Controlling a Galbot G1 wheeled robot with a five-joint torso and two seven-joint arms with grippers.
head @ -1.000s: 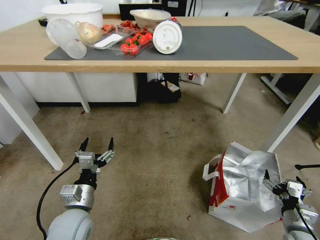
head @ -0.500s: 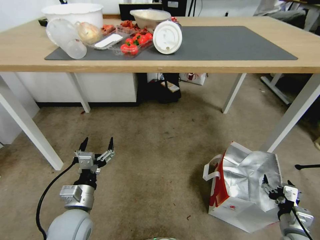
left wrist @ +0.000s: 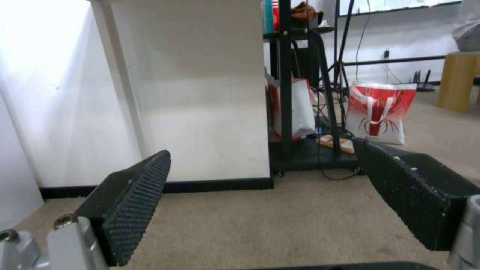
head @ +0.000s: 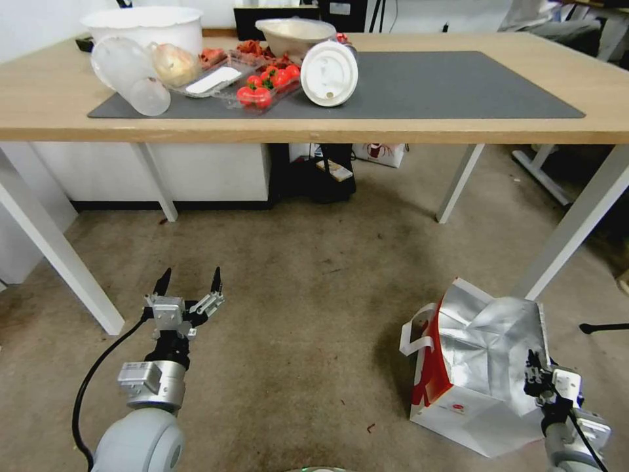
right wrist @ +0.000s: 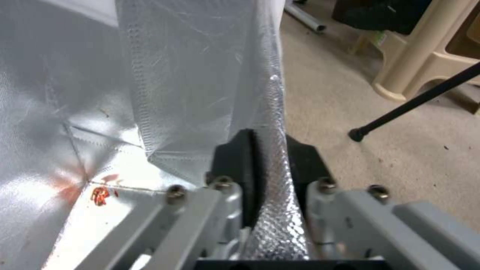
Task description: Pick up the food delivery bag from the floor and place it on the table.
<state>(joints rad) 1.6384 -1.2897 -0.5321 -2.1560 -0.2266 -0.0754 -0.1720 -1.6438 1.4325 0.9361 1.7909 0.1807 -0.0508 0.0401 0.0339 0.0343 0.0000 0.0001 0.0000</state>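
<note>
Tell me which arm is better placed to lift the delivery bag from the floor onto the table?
The right. Its pincer is shut on the foil rim of the food delivery bag. The left pincer hangs open over bare floor, far from the bag. The table stands ahead.

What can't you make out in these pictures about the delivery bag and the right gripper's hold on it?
- Food delivery bag contents: head view, the bag's near side hides part of the inside.
- Depth of the bite: right wrist view, the fingers of the right gripper pinch the foil edge and cover it.
- Bag's near right corner: head view, the right arm stands before it.
</note>
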